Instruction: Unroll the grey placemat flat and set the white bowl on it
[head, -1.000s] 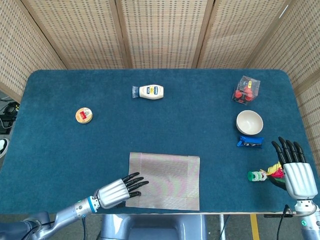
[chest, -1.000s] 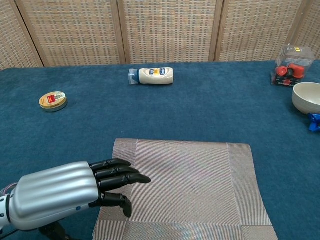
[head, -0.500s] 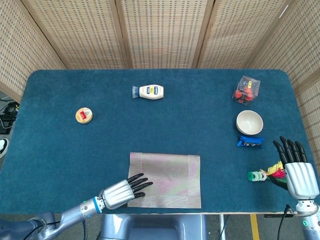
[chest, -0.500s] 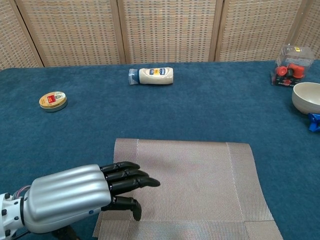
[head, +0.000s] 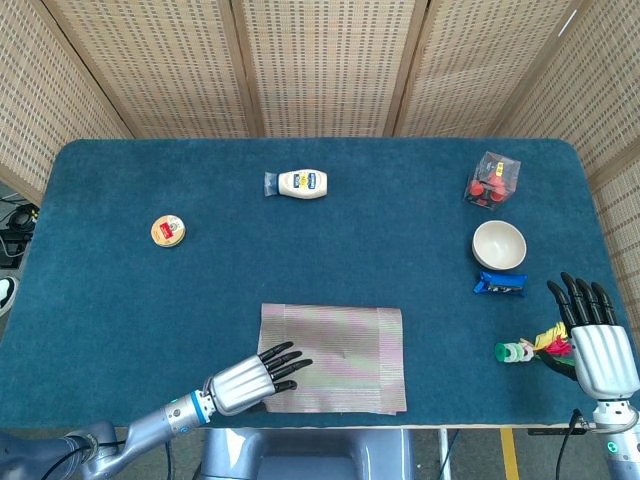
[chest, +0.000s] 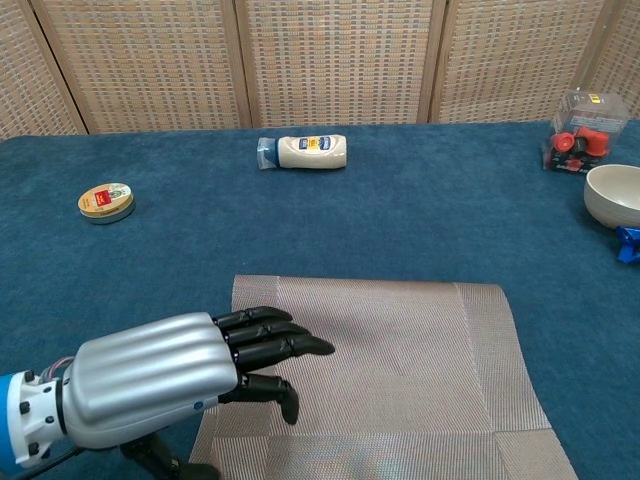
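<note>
The placemat (head: 335, 345) lies flat at the tabletop's (head: 100, 300) near edge. The left hand (head: 252, 375), fingers spread and empty, rests over its left edge. The bowl (head: 499, 244) sits far right, bare cloth between. The right hand (head: 593, 340) is spread, empty.

Head view looks steeply down over the whole table (head: 100, 300); chest view looks low across its middle to the far edge.

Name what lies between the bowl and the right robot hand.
In the head view, a blue packet lies just below the bowl, between it and the right robot hand.
</note>
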